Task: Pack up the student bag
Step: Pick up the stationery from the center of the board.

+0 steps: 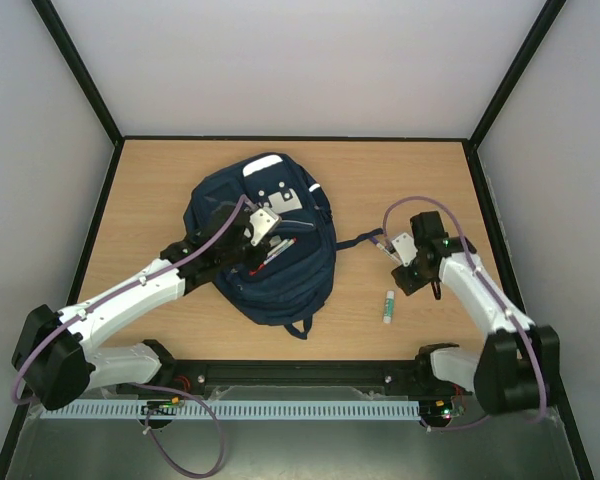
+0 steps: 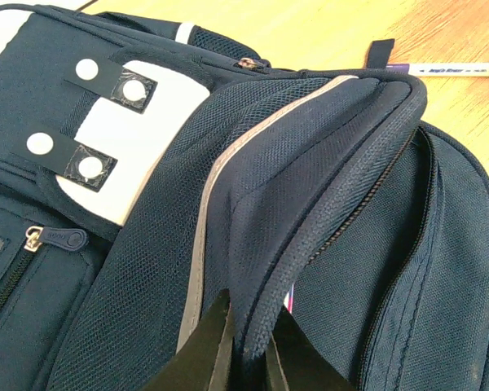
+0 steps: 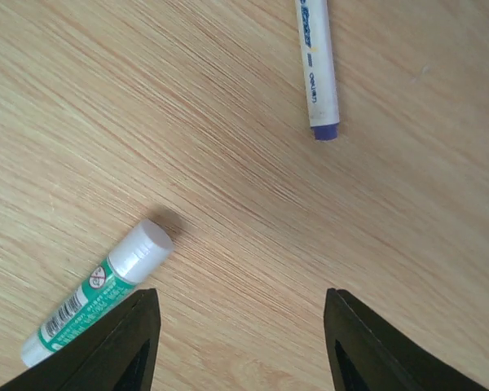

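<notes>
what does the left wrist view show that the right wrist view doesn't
Left wrist only: the large navy blue fabric backpack, its flap edge pinched in the shut left gripper. Right wrist only: a white glue stick with green label beside the open right gripper. Both: the light wooden table and a white pen with blue tip.

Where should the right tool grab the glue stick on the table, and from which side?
Grip the glue stick across the middle of its labelled barrel, coming straight down with the right tool, fingers either side of its long axis. It lies flat on the table, slim and round, with both long sides free.
</notes>
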